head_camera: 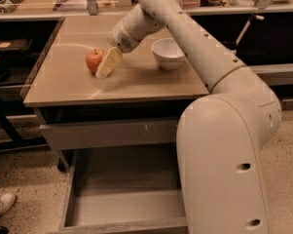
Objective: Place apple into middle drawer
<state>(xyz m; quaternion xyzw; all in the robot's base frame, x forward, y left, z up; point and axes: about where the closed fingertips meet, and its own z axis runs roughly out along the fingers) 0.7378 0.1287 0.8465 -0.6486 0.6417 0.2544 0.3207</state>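
Note:
The red-orange apple stands upright on the tan tabletop, left of centre. My gripper reaches down from the white arm and sits right against the apple's right side, at tabletop level. The middle drawer is pulled out wide open below the table, and its plain grey floor is bare. The arm's large white body hides the drawer's right part.
A white bowl stands on the tabletop to the right of the gripper. A shut grey drawer front with pale marks sits just under the tabletop. Dark shelving lies to the left, and a shoe is on the speckled floor at lower left.

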